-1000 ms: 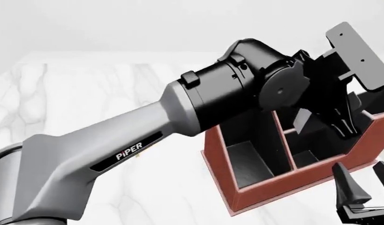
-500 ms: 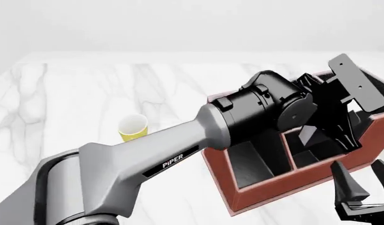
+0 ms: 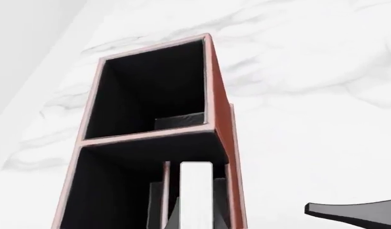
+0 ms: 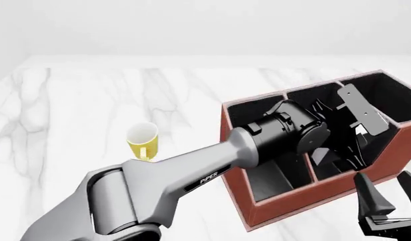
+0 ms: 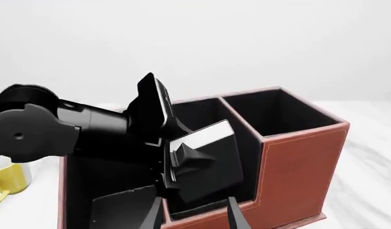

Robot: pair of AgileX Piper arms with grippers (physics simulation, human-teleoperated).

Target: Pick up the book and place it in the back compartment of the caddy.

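stage: placing, nearly done | left hand (image 5: pixel 182 164) clamped on matte black book with white page edges (image 5: pixel 211 162), tilted, lowered inside reddish-brown caddy (image 4: pixel 285 201) (which cell: unclear) | left: release, withdraw | right hand (image 4: pixel 393 213) apart, idle

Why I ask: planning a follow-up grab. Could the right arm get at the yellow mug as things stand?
Probably not directly: the yellow mug stands left of the caddy, and the left arm stretches between it and the right end effector.

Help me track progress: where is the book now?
In the right wrist view, the book is tilted inside the caddy, held by the left gripper.
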